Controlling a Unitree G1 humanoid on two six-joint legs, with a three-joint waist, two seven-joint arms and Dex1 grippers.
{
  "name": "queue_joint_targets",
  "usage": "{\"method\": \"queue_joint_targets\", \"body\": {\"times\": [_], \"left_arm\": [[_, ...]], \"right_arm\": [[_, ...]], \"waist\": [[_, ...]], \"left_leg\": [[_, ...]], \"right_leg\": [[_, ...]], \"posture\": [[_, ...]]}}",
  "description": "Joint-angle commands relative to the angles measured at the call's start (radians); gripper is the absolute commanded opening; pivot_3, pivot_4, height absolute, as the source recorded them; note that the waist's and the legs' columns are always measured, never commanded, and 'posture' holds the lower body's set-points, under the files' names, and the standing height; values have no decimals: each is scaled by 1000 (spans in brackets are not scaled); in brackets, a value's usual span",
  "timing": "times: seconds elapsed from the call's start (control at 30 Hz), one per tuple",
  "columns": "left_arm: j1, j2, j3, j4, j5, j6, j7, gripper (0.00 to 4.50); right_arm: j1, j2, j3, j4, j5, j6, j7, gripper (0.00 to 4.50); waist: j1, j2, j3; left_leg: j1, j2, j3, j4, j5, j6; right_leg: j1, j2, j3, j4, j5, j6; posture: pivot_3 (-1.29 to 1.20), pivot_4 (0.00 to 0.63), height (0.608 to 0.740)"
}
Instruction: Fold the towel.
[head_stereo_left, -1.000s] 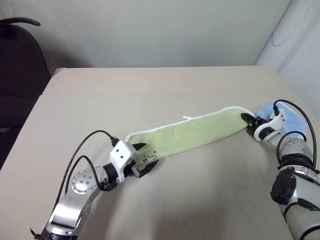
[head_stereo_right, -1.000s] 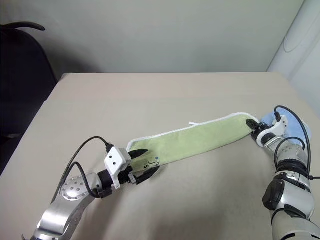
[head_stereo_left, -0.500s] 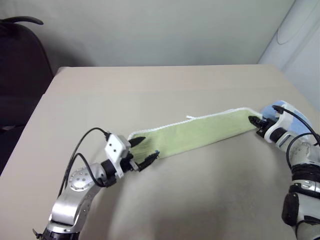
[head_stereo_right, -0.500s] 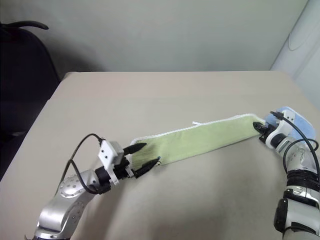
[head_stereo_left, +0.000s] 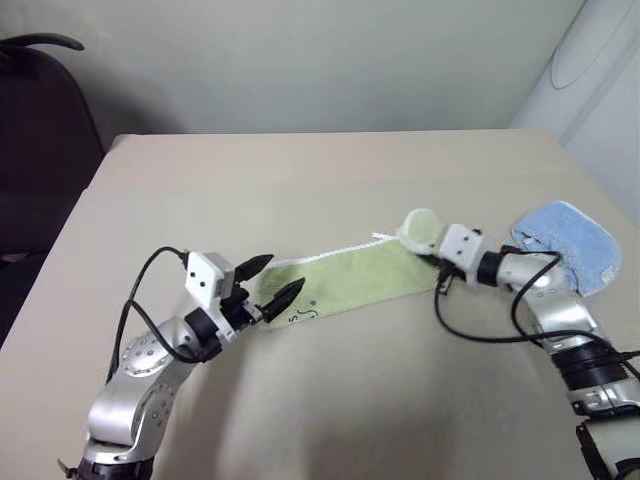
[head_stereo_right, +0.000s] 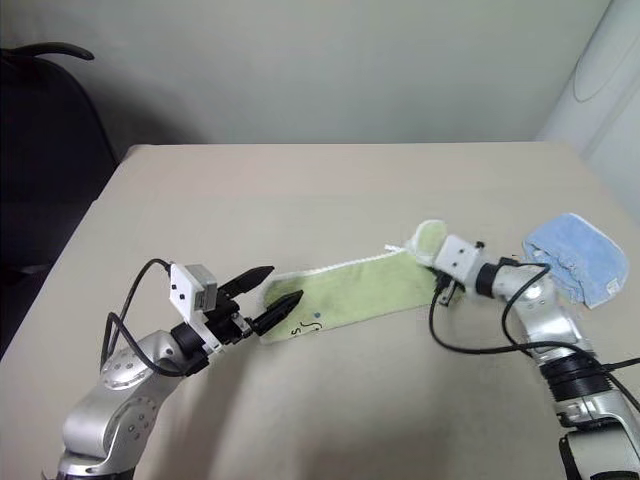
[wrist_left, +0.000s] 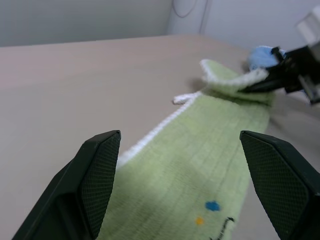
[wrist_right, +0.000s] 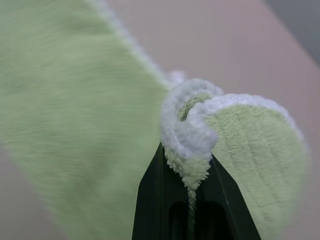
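Note:
The light green towel (head_stereo_left: 345, 282) lies as a long strip across the middle of the table, with white edging, a white loop tag (wrist_left: 182, 98) and a small dark embroidered mark near its left end. My right gripper (wrist_right: 187, 175) is shut on the towel's right end, which is lifted off the table and curled back over the strip (head_stereo_left: 420, 228). My left gripper (head_stereo_left: 280, 277) hovers open just above the towel's left end, one finger (wrist_left: 97, 185) on each side of the strip, holding nothing.
A folded light blue towel (head_stereo_left: 565, 245) lies near the table's right edge, just past my right arm. A dark chair (head_stereo_left: 40, 130) stands off the table's far left corner. A white panel stands beyond the right corner.
My right gripper has shut on the towel's right end and carried it left, lifting and curling it over the strip. My left gripper has risen a little and stays open.

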Motion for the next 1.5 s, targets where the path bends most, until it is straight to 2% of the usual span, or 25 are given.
{"method": "queue_joint_targets", "body": {"times": [0.03,0.17,0.27,0.4,0.57,0.67,0.77,0.9,0.93,1.07,1.17,1.23,1.3,1.5], "left_arm": [[20,-8,-4,-58,2,-10,17,4165],[39,-10,-3,-72,-3,-8,32,4165],[55,-8,9,-76,-10,-4,37,4165],[70,-18,32,-75,-30,5,60,4165],[70,-61,98,-77,-114,49,135,4165],[63,-81,123,-76,-153,80,182,4165],[55,-91,139,-76,-188,108,218,4165],[48,-119,167,-90,-274,154,283,4165],[52,-124,172,-102,-297,168,302,4165],[102,-115,205,-162,-387,220,366,4165],[170,-108,242,-210,-486,259,431,4165],[233,-97,254,-241,-550,290,476,4165],[311,-86,254,-278,-617,318,521,4498],[439,-54,238,-324,-872,321,696,4498]], "right_arm": [[0,22,15,-9,-18,-20,20,19],[27,32,3,-14,17,-3,63,970],[50,28,-43,-41,65,22,77,2007],[84,25,-169,-138,242,137,109,3395],[109,-10,-316,-216,460,328,160,3395],[79,7,-359,-193,527,404,141,2746],[25,53,-375,-134,575,461,125,1721],[-48,124,-312,77,473,386,105,220],[-66,148,-287,156,435,349,100,33],[-113,216,-213,416,303,190,92,33],[-133,247,-207,506,274,117,102,33],[-140,265,-209,522,270,87,111,33],[-145,279,-220,512,281,72,122,0],[-154,311,-243,470,303,57,129,0]], "waist": [[0,0,0],[2,0,0],[3,-1,0],[3,-1,0],[5,-1,0],[5,-1,0],[3,-1,0],[5,-2,-1],[5,-2,-1],[5,-2,-1],[0,-1,-1],[-2,-2,-2],[-3,-2,-2],[-3,-2,-2]], "left_leg": [[0,0,0,0,0,0],[0,0,0,0,0,-1],[0,0,0,0,2,-4],[0,0,1,0,5,-8],[0,0,1,-1,7,-12],[0,0,2,-1,7,-12],[1,0,2,-1,7,-12],[1,0,2,0,7,-12],[1,0,1,0,7,-12],[1,0,1,-1,7,-12],[2,0,2,-1,7,-12],[5,0,1,-1,6,-11],[8,0,2,-2,4,-9],[8,0,2,-3,4,-9]], "right_leg": [[0,0,0,0,0,0],[0,0,0,0,0,0],[0,0,0,0,0,0],[0,0,0,-1,0,0],[1,1,0,-2,0,0],[2,1,1,-2,0,1],[1,1,1,-1,-1,1],[1,1,1,-1,-1,1],[1,1,1,0,-1,1],[1,1,0,0,0,1],[1,0,1,1,0,0],[4,1,0,0,0,0],[6,1,0,0,0,0],[6,1,0,-1,-1,-1]], "posture": [[0,150,740],[0,150,740],[0,150,740],[0,150,740],[0,150,740],[0,150,740],[0,150,740],[0,150,740],[0,150,740],[0,150,740],[0,150,740],[0,150,740],[0,150,740],[0,150,740]]}}
